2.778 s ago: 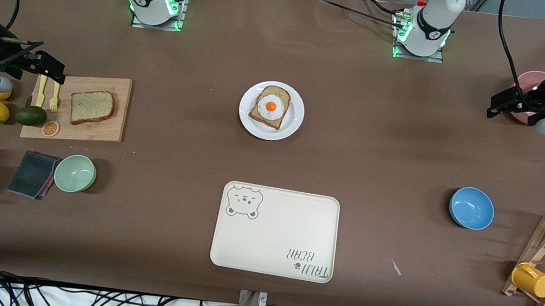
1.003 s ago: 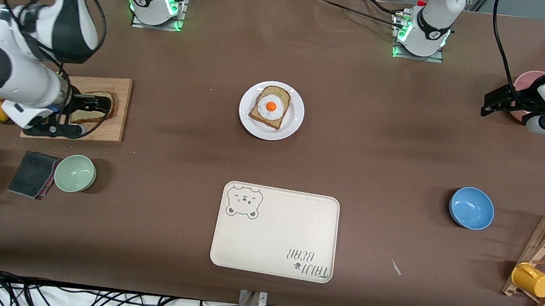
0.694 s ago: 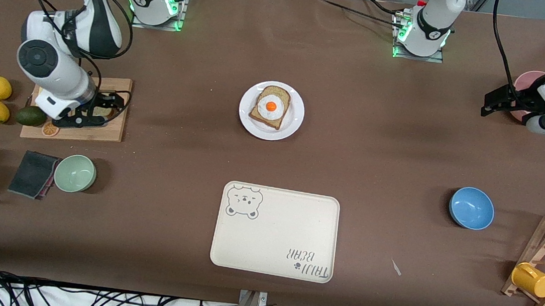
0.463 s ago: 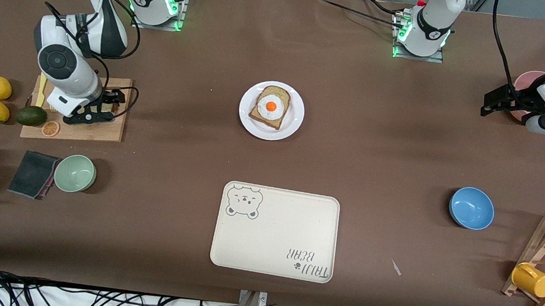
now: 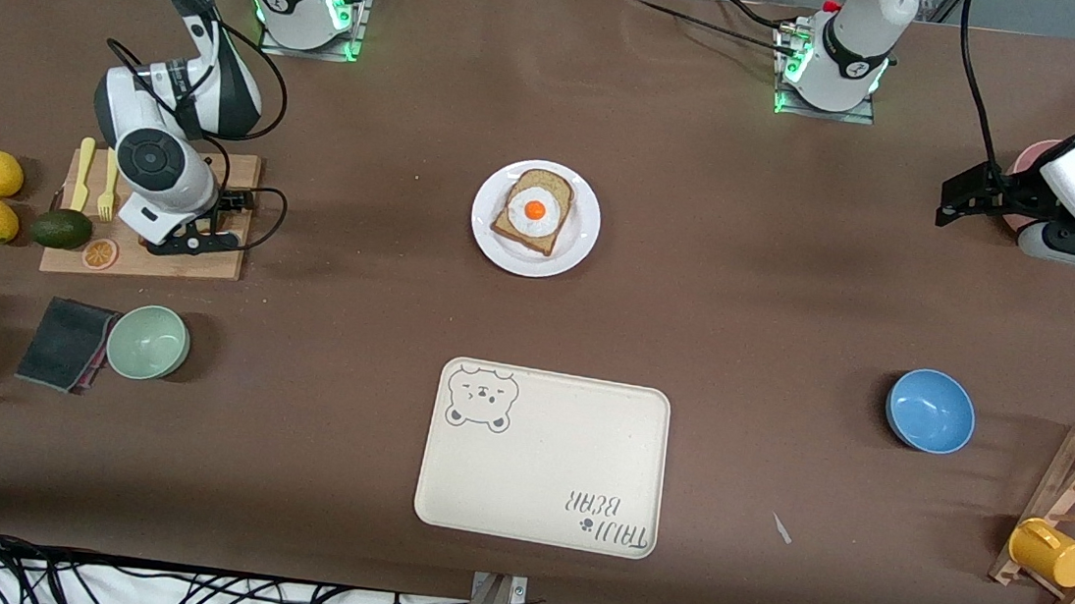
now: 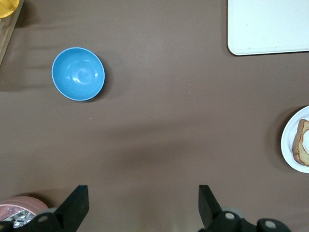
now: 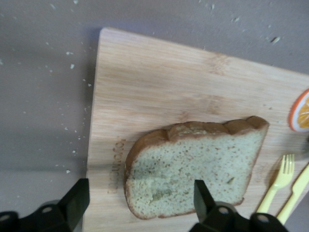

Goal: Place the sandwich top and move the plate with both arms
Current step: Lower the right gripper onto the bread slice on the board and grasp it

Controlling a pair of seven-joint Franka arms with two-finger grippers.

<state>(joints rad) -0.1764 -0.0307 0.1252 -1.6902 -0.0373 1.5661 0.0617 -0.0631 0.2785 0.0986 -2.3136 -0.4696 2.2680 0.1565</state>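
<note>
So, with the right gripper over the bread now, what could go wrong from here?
1. The right gripper has open fingers straddling only one end of the sandwich top; an off-centre pinch may let the slice sag or tear.
2. The yellow fork and orange slice lie close by on the cutting board and could be knocked.
3. The left gripper waits open, away from the plate.

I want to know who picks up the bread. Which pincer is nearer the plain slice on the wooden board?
The right pincer: it is just above the sandwich top on the cutting board, fingers open. The left pincer waits at the left arm's end of the table.
</note>
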